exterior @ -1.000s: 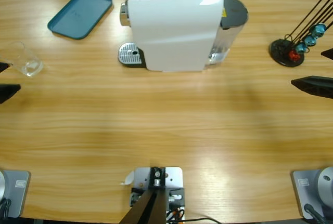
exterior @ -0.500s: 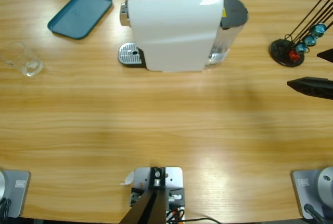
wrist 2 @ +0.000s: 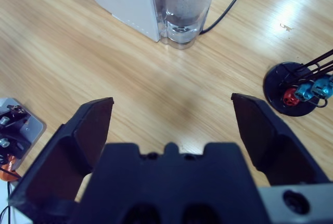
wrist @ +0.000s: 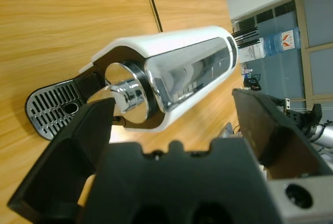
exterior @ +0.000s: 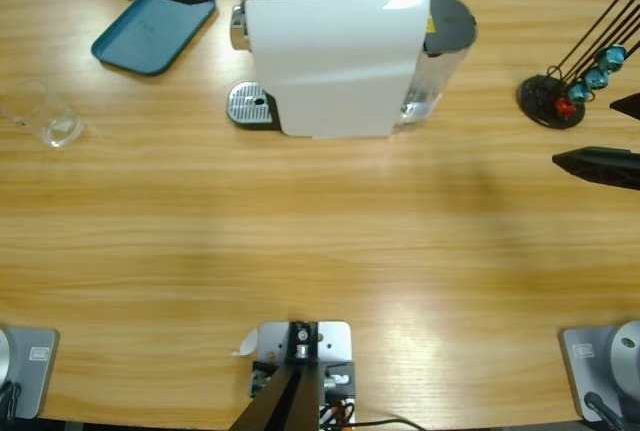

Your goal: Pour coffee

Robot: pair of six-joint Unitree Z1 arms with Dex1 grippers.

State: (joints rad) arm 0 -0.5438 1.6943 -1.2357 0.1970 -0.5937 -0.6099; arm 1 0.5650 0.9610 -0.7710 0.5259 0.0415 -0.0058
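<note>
Bench (exterior: 320,251) carries a white coffee machine (exterior: 330,51), a teal tray (exterior: 150,16), a capsule stand (exterior: 555,101) and a clear glass (exterior: 45,116) standing well left of the machine. We see no coffee; the glass looks empty. Left end effector (wrist: 171,115) is released, facing the spout. Right end effector (wrist 2: 171,115) is released, holding nothing. We judge the step as setup; next, the glass must go on the drip tray (exterior: 250,106).

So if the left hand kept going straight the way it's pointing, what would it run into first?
Probably the coffee machine: the left hand, open and empty, faces its chrome spout above the drip tray. Depth is unclear.
</note>
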